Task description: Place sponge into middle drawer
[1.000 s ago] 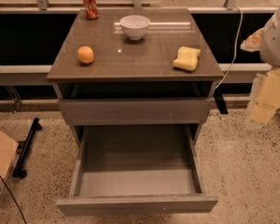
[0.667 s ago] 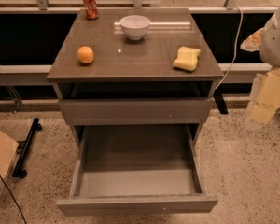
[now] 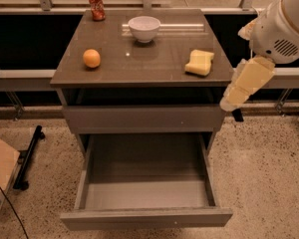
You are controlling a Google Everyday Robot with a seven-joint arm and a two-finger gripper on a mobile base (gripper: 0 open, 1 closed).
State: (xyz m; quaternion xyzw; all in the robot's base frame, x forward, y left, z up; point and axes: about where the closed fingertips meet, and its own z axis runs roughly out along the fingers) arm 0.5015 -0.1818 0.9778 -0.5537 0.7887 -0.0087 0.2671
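The pale yellow sponge (image 3: pixel 200 62) lies on the right part of the cabinet top, near its front edge. The middle drawer (image 3: pixel 147 217) is pulled wide open below, and nothing shows on its grey floor. My gripper (image 3: pixel 232 97) hangs on its cream arm link just off the cabinet's right front corner. It is to the right of the sponge and higher, and touches nothing.
An orange fruit (image 3: pixel 91 58) lies on the left of the top. A white bowl (image 3: pixel 144 28) and a red can (image 3: pixel 95 5) stand at the back. A shallower closed drawer front (image 3: pixel 144 118) sits above the open drawer. A cardboard box (image 3: pixel 0 176) lies on the floor at left.
My arm has swung left, bringing the gripper from well right of the cabinet to its right front corner. The sponge and drawer have not moved.
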